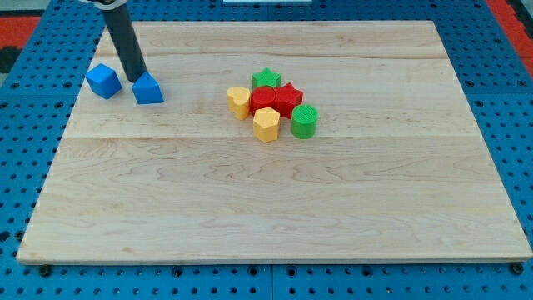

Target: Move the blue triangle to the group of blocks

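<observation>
The blue triangle (148,89) lies near the view's upper left on the wooden board (275,208). My tip (136,78) stands right at its upper-left edge, between it and a blue cube (103,81) to the left. The group of blocks sits near the board's middle top: a green star (266,79), a red star (288,98), a red round block (263,100), a yellow heart-like block (238,102), a yellow hexagon (266,125) and a green cylinder (304,122). The group is well to the right of the blue triangle.
The board lies on a blue perforated table (500,75). A red area (17,21) shows at the view's top corners.
</observation>
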